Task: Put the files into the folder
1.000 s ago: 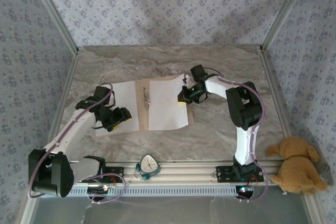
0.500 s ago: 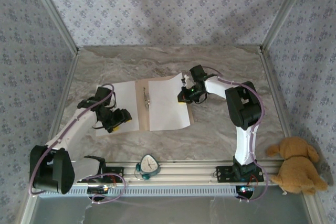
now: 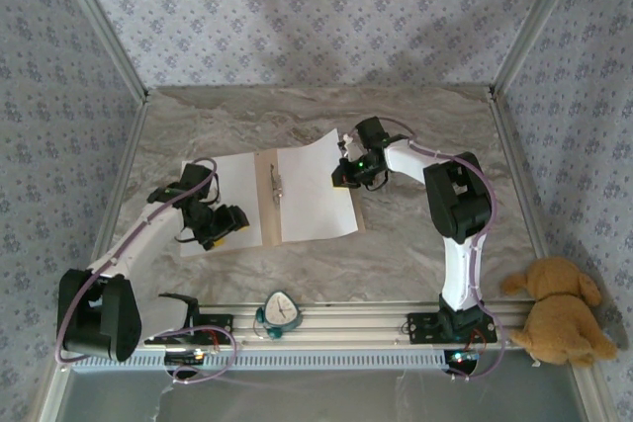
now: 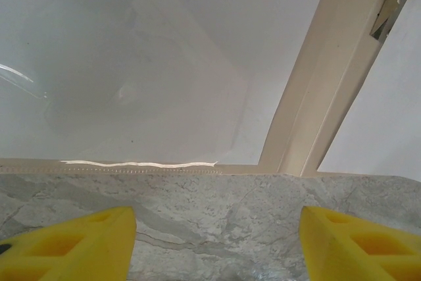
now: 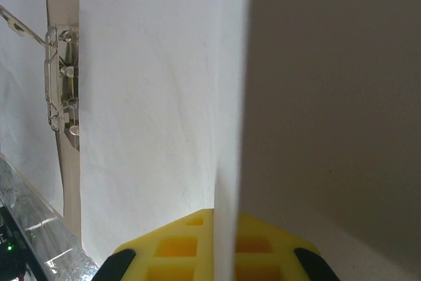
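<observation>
Paper sheet (image 3: pixel 313 195) lies pinched edgewise in right end effector (image 3: pixel 343 177)

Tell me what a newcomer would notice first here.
An open tan cardboard folder lies centrally on the marbled table with a white paper sheet on each half; the right gripper is shut on the outer edge of the right-hand sheet, which curls upward. The left gripper hovers open at the near edge of the left-hand sheet. A brown plush teddy bear sits past the table's near right corner.
</observation>
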